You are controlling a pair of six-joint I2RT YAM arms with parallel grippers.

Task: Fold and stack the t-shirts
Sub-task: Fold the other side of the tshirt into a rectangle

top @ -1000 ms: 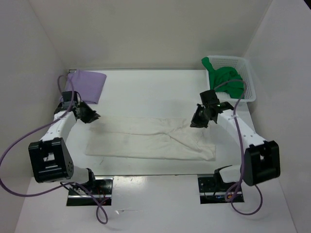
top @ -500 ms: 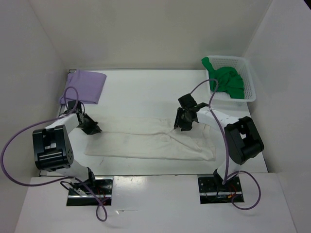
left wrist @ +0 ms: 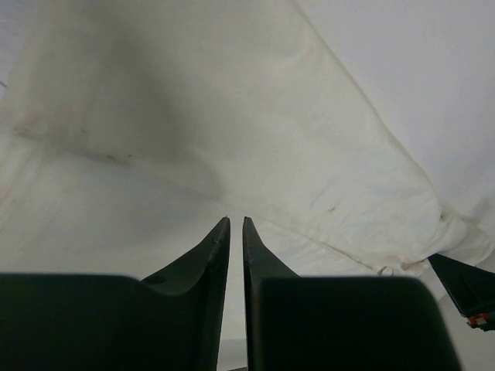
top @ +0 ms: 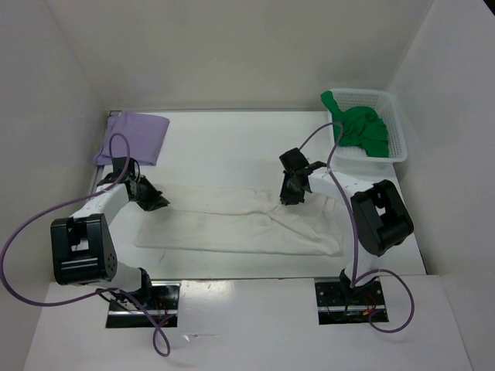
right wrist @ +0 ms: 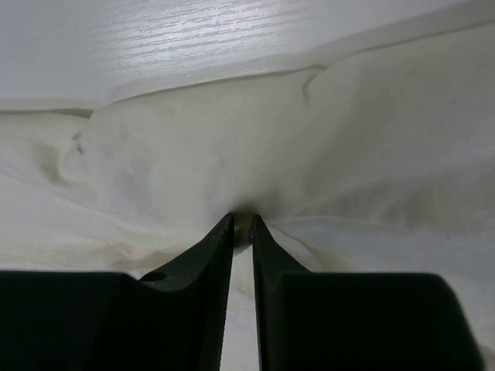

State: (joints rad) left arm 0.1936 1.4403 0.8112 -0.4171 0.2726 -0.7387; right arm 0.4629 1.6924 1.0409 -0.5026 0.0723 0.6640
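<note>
Cream t-shirt [top: 240, 220] is the one being worked on. From the top camera it lies spread wide across the middle of the surface [top: 224, 147], already looking like a long folded band. The lavender t-shirt [top: 139, 135] sits folded at the far left corner. The green t-shirt [top: 360, 131] is bunched up in the basket [top: 363, 93] at the far right. The left fingers [top: 151, 199] are just above the cream shirt's far left corner. The right fingers [top: 292, 193] are on its far edge, right of the middle.

Left wrist camera: the left fingers [left wrist: 226, 236] are almost together with just a sliver between them, just above the cream cloth. My guess is they have nothing pinched, as no pucker shows.

Right wrist camera: the right fingers [right wrist: 226, 232] are clamped on the cream shirt, and the cloth puckers and creases right at the tips.

So I'd say this is the grab for the next fold. Next both arms need to lift that far edge evenly and carry it over without dragging the bottom layer.
</note>
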